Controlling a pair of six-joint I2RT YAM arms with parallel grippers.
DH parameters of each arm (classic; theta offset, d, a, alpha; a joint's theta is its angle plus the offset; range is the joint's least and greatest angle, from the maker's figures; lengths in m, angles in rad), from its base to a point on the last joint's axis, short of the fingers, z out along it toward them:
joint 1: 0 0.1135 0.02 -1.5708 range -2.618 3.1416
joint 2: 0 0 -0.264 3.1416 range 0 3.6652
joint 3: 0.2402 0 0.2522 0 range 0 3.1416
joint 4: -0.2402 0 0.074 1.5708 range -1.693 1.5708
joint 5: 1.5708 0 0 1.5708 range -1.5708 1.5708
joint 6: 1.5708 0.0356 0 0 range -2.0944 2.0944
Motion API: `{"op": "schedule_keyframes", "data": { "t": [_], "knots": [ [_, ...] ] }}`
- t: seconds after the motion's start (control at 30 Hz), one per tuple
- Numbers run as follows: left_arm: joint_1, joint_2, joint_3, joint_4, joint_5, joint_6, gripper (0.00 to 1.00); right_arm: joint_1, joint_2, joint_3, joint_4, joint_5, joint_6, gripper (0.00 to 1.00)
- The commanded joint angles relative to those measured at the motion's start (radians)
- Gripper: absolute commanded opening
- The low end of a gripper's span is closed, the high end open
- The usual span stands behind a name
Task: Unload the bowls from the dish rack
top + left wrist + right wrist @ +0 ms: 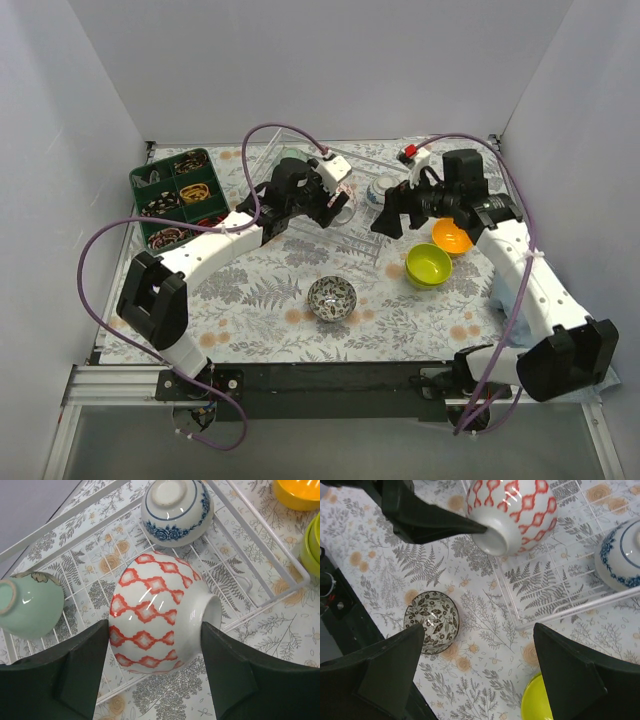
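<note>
Dish rack, with the red-diamond bowl gripped over one edge
The bowl lies sideways, foot-to-rim axis spanning the left gripper, whose jaws clamp it; the right gripper hangs nearby, jaws spread and empty

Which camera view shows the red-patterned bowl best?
The left wrist view: the red-patterned bowl fills the middle, between the left gripper's jaws. The right wrist view shows it cut off at the top edge. In the top view the gripper mostly hides it.
</note>
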Motion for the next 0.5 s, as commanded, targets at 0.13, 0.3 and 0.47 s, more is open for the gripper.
{"op": "schedule_keyframes", "data": {
  "t": [0.13,0.3,0.47],
  "knots": [
    [-0.016,-0.139,-0.041,0.118,0.090,0.199,0.16,-0.119,0.213,0.186,0.075,-0.396,-0.076,0.98],
    [-0.065,-0.171,-0.083,0.133,0.050,0.298,0.15,-0.126,0.365,0.327,0.075,-0.461,-0.099,0.98],
    [-0.116,-0.190,-0.104,0.181,0.030,0.373,0.15,-0.124,0.467,0.430,0.059,-0.543,-0.116,0.98]
  ]
}}
